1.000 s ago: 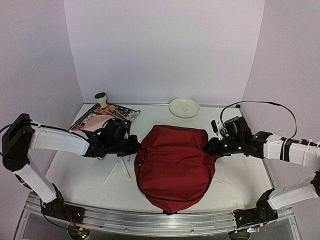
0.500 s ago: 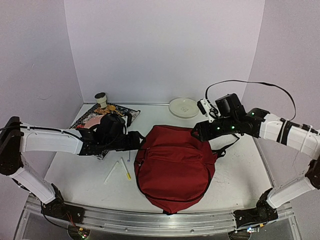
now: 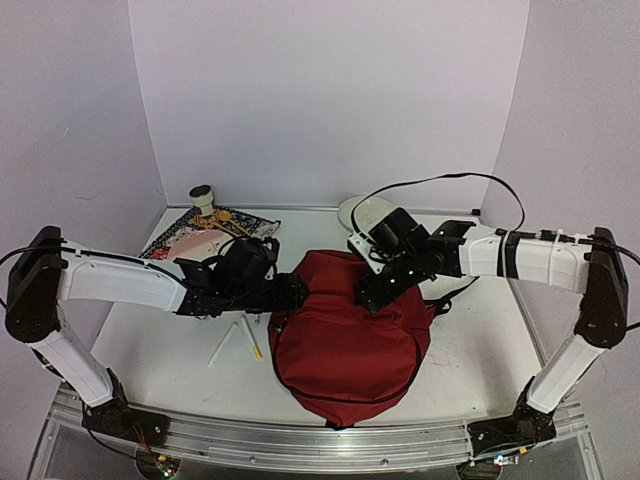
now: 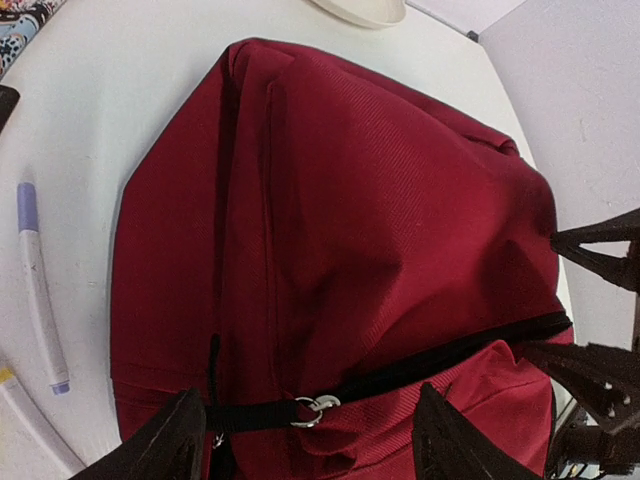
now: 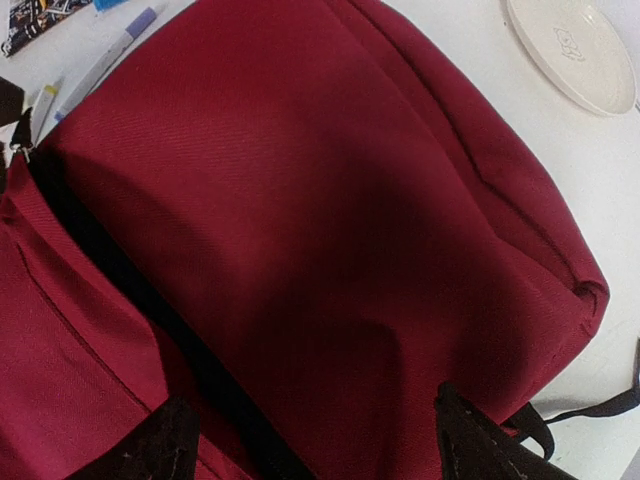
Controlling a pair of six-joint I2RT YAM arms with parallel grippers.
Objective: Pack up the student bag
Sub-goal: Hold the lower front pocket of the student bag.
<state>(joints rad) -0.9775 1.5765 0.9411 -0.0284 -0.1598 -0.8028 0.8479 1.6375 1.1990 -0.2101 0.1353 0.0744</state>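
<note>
The soft dark-red student bag point(image 3: 345, 340) lies flat on the table point(image 3: 485, 355).

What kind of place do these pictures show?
Probably a robot test booth in a lab: plain walls enclose a white table, two arms are bolted to a metal rail, and the student bag lies staged between them.

A dark-red student bag point(image 3: 345, 345) lies flat in the middle of the white worktop point(image 3: 480, 345). The left end effector point(image 3: 293, 294) sits at the bag's upper left edge. The right end effector point(image 3: 367, 295) is over its upper part, and the two are near each other. Just left of the bag lie a white pen point(image 3: 222, 346) and a yellow-tipped pen point(image 3: 252, 340). Farther back are a patterned mat point(image 3: 175, 240), a small cup point(image 3: 203, 194) and a white plate point(image 3: 357, 208), partly hidden by the right arm.
</note>
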